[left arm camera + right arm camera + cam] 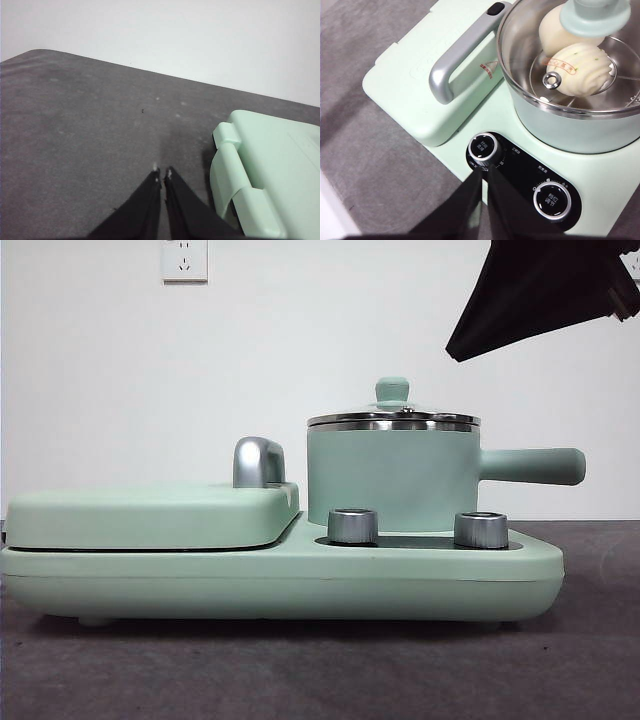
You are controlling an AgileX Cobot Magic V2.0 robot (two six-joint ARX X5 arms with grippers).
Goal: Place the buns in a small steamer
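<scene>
Front view, near to far: two knobs [353, 525] front the base [280, 580], the steamer [392, 475] sits centre-right behind them, lid [393, 418] on. Right wrist view shows both buns [577, 70] inside on the rack, under glass, so the task looks done. Right gripper [484, 170] hangs above the knobs, jaws pressed together, holding nothing. Left gripper [162, 174], also pressed together, waits beside the grill lid [270, 165].

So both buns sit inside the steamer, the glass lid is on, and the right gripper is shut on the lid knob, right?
Not quite. The right wrist view shows the right gripper shut on nothing, above the control dials, away from the lid knob. Both buns are in the steamer under the glass lid.
</scene>
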